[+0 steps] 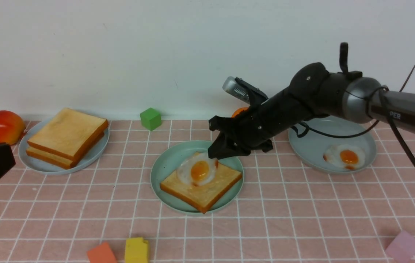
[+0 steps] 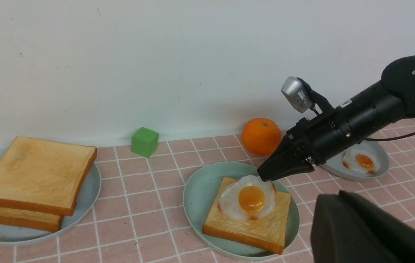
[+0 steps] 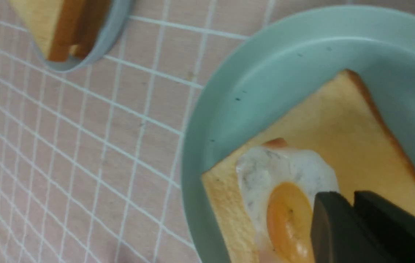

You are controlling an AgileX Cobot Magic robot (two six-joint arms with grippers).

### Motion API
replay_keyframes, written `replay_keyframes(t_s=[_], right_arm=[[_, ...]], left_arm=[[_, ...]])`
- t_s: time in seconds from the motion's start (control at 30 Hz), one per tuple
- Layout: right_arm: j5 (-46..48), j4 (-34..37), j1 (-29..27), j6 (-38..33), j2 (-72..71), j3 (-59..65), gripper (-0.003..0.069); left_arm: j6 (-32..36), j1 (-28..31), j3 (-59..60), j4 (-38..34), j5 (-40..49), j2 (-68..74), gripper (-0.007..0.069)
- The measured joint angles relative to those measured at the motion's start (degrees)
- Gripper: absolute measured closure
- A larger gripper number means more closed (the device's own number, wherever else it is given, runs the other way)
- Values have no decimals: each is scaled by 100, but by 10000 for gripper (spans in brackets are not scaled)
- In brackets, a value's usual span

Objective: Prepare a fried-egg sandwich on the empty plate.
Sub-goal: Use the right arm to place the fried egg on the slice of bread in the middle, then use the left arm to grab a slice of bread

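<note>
So the fried egg (image 1: 197,171) sits on a toast slice (image 1: 214,190) on the mint-green plate (image 1: 160,186), center of the frame. The right claw (image 1: 216,144) is at its upper right edge, blocking part of the toast; can't tell if it's pinching the egg. Left claw (image 2: 353,226) is shut, cropped in its wrist view. An orange (image 1: 238,110) mostly hides behind the right one, upper middle.
</note>
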Motion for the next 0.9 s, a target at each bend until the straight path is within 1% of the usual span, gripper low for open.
replay_keyframes(t_s=[0.07,0.13,0.2,0.23,0.27,0.33,0.4,0.47,0.5,0.53,0.57,0.67,0.73,0.77,0.8,0.83,0.9], right_arm=[[68,-219,0,232,0,0,546],[203,-486,0,503,-13,0,491],[301,-664,0,577,-49,0,432],[310,-664,0,580,-55,0,425],[374,-760,0,585,-126,0,378],[403,-801,0,591,-259,0,309],[455,-838,0,595,-447,0,281],[562,-1004,0,602,-650,0,276],[674,-1125,0,602,-808,0,283],[877,-1428,0,602,-1066,0,306],[1055,-1586,0,602,-1190,0,323],[1905,-2492,23,631,-1916,6,453],[2147,-2977,77,721,-2357,80,522],[2258,-3214,144,803,-2769,191,568],[2278,-3281,167,827,-2889,238,588],[2317,-3491,248,863,-3315,445,627],[2334,-3613,367,886,-3874,805,654]], left_arm=[[0,0,0,0,0,0,632],[0,0,0,0,0,0,629],[0,0,0,0,0,0,627],[0,0,0,0,0,0,627],[0,0,0,0,7,0,627],[0,0,0,0,60,0,624],[0,0,0,2,163,0,623],[0,0,0,2,302,0,621],[-9,0,0,2,430,0,620],[-76,0,0,2,698,17,620],[-119,0,0,-4,794,38,620],[-293,0,-30,-114,1651,312,620],[-292,0,-96,-224,1899,528,621],[-187,0,-167,-340,2015,690,631],[-113,0,-209,-392,2038,799,638],[54,0,-306,-602,2051,1085,638],[316,0,-488,-883,2051,1559,638]])
